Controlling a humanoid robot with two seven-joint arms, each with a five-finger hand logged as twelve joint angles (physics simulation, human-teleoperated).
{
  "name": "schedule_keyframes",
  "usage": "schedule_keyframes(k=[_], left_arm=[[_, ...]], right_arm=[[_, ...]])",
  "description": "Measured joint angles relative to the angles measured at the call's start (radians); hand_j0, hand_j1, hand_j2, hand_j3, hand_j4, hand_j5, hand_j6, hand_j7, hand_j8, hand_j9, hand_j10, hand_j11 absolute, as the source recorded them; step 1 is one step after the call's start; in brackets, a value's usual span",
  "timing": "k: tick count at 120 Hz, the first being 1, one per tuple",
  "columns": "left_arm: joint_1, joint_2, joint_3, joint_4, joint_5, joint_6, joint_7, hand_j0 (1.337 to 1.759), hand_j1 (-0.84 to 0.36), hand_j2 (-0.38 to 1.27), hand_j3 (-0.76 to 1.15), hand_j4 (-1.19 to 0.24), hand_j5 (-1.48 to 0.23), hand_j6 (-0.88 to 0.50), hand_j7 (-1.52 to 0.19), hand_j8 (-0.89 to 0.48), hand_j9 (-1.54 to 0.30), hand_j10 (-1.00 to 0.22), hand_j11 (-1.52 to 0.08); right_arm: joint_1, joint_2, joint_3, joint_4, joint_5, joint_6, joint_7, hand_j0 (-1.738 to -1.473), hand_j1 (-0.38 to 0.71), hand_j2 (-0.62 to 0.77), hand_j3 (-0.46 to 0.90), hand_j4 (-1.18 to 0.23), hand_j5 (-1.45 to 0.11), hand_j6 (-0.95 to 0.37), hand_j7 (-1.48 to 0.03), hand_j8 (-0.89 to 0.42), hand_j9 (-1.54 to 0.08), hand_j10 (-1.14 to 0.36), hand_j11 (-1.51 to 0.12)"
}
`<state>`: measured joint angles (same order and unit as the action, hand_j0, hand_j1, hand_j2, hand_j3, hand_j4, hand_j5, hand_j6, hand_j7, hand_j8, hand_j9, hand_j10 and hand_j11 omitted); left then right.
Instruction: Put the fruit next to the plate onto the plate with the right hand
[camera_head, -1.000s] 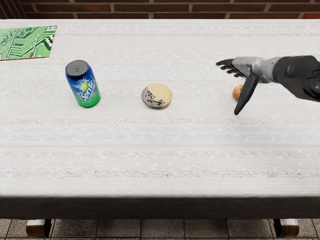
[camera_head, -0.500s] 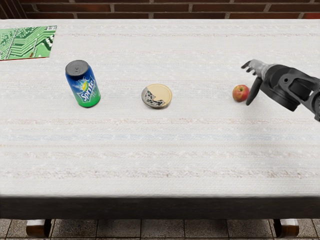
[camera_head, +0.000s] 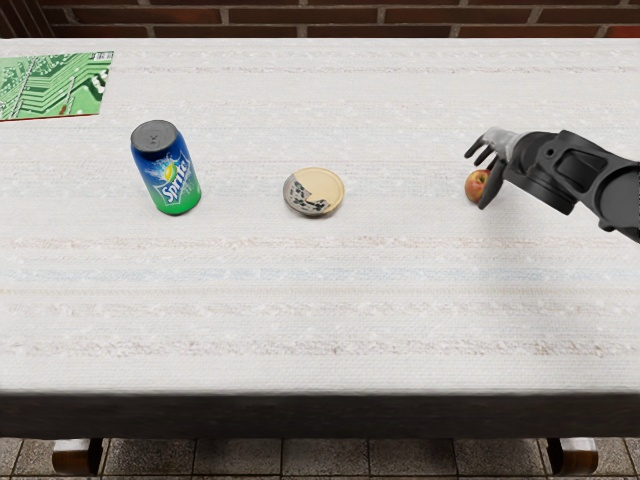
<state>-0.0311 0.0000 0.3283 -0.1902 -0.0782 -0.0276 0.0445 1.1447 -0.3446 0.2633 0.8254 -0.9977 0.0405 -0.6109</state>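
A small red-and-yellow apple (camera_head: 475, 185) lies on the white table, to the right of a small tan plate (camera_head: 314, 191) with a dark patterned patch. My right hand (camera_head: 488, 168) comes in from the right edge and sits against the apple's right side. Its fingers are spread, with the thumb hanging down beside the fruit, and they are not closed around it. The hand covers part of the apple. The left arm does not show.
A blue and green Sprite can (camera_head: 165, 167) stands upright left of the plate. A green circuit-board mat (camera_head: 52, 84) lies at the far left corner. A brick wall runs behind the table's far edge.
My right hand pulled back to the right, uncovering the apple, then came left again and now touches its right side. The apple and plate have not moved.
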Motion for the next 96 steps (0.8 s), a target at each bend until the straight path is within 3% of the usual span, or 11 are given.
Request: schedule_keyframes(k=[44,96], left_arm=[[0.000,0.000,0.000,0.000,0.000,0.000,0.000,1.658,0.07,0.05,0.00,-0.23,-0.30,-0.23,-0.30,-0.23,-0.30,-0.23,-0.30],[-0.001,0.000,0.000,0.000,0.000,0.000,0.000,1.658,0.07,0.05,0.00,-0.23,-0.30,-0.23,-0.30,-0.23,-0.30,-0.23,-0.30]], right_arm=[[0.013,0.054,-0.002,-0.080,0.002,-0.001,0.010,-1.658,0.07,-0.07,0.00,-0.35,-0.46,-0.35,-0.46,-0.35,-0.46,-0.35,-0.46],[0.003,0.076,-0.006,-0.095,-0.001,-0.011,0.013,-1.658,0.13,-0.07,0.00,-0.43,-0.51,-0.42,-0.53,-0.33,-0.53,-0.38,-0.53]])
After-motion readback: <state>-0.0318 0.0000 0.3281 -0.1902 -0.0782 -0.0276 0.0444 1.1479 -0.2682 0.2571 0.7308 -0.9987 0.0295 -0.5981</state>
